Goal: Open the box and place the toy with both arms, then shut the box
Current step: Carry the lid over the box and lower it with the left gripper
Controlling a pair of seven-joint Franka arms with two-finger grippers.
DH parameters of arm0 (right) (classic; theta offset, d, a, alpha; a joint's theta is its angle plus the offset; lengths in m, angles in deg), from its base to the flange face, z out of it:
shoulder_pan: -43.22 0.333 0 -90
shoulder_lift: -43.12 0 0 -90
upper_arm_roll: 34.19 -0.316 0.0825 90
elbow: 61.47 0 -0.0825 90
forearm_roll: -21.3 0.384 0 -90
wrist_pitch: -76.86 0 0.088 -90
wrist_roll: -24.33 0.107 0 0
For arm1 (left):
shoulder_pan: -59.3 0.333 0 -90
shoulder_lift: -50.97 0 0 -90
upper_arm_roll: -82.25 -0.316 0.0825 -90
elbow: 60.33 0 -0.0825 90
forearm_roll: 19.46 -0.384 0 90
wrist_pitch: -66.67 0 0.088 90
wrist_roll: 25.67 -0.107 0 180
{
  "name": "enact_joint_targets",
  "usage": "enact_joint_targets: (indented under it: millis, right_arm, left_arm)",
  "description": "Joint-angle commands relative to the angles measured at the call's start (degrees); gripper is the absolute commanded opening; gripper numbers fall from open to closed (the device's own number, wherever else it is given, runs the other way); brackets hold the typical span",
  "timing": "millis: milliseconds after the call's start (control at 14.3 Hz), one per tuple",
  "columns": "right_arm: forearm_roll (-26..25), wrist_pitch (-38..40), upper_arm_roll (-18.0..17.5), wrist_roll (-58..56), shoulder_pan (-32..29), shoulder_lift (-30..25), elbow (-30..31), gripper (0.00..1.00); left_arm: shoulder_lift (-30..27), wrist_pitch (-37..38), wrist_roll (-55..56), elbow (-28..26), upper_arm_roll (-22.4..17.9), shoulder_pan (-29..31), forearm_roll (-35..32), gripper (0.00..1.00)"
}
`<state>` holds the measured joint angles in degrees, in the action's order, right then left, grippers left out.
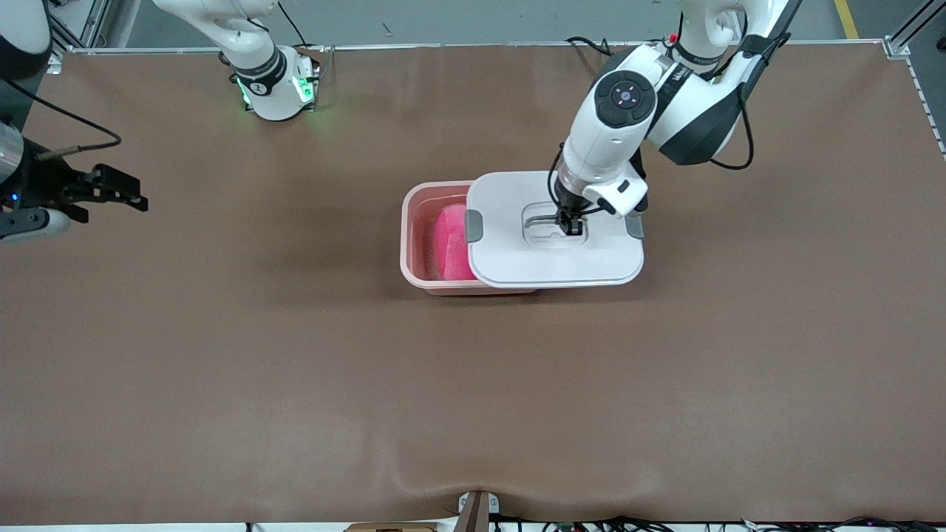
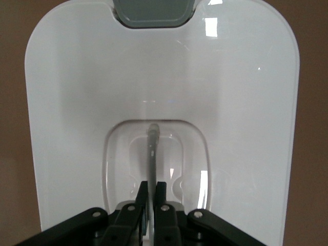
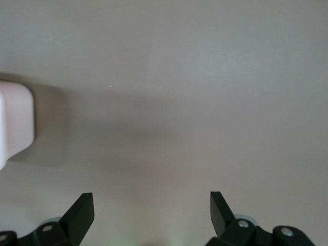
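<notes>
White lid, pinched by its handle in the left hand, half-covers the box holding the toy; next, slide it square while the open right hand waits.

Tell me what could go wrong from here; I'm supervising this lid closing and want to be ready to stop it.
1. The lid sits offset toward the left arm's end, covering only part of the box; lowered so, it may catch the rim.
2. The left tool pinches only the thin handle, so the lid could tilt or slip.
3. The toy might snag the lid's edge.
</notes>
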<state>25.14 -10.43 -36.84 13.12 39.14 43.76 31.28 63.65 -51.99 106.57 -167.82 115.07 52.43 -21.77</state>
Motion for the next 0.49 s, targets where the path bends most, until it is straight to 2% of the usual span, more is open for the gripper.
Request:
enact_joint_targets:
  millis: [0, 140, 419]
  right_arm:
    - [0.91, 1.85, 0.62, 4.25, 3.1, -3.54, 2.08, 1.0]
    - [0.47, 2.99, 1.77, 8.73, 5.22, -3.54, 0.68, 1.0]
    - [-1.81, 3.08, 1.68, 9.1, 5.05, -3.27, -1.96, 1.0]
  left_arm:
    - [2.27, 0.36, 4.42, 3.07, 0.14, -1.83, -3.21, 0.0]
    - [3.67, 0.36, 7.49, 4.21, 0.14, -3.32, -5.24, 0.0]
    - [6.66, 0.36, 11.02, 7.02, 0.14, -5.87, -6.03, 0.0]
